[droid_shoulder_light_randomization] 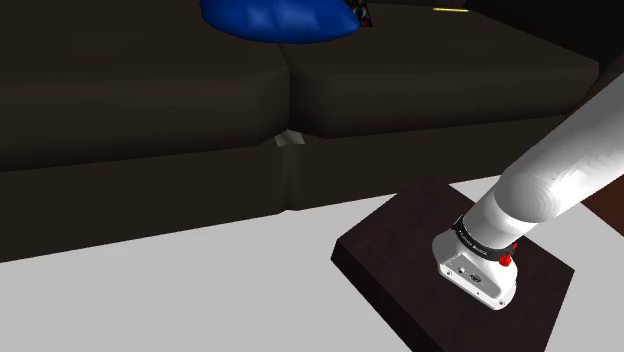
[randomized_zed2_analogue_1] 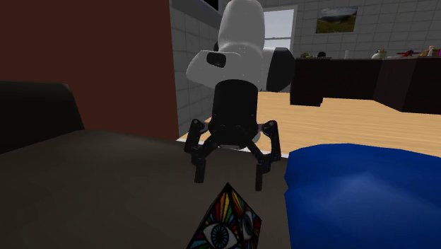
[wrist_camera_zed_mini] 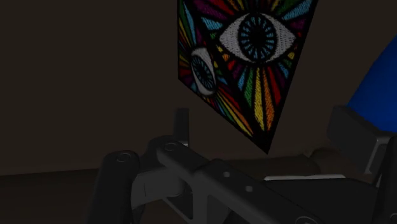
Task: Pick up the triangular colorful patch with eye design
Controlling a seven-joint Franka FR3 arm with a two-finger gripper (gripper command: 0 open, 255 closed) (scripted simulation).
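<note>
Where the white arm [droid_shoulder_light_randomization: 560, 170] climbs from its dark stand [droid_shoulder_light_randomization: 400, 250] in the shoulder view, a blue cushion [droid_shoulder_light_randomization: 280, 18] lies on the dark sofa [droid_shoulder_light_randomization: 150, 100] beyond. From the second exterior view, the gripper [randomized_zed2_analogue_1: 230, 175] hangs over the sofa with fingers [randomized_zed2_analogue_1: 200, 164] spread wide, clasping nothing; the triangular patch [randomized_zed2_analogue_1: 226, 225], rainbow rays around an eye, stands just ahead of the fingertips, the cushion beside it. Along the wrist view, the patch rises beyond the gap between the fingers, untouched.

Wrist view: very dim, sofa [wrist_camera_zed_mini: 76, 76] near black; only the patch [wrist_camera_zed_mini: 254, 57] colours read. Shoulder view: dark sofa, pale evenly lit floor [droid_shoulder_light_randomization: 150, 300], soft highlight on arm [droid_shoulder_light_randomization: 560, 150]. Second exterior view: bright far opening [randomized_zed2_analogue_1: 279, 28].
</note>
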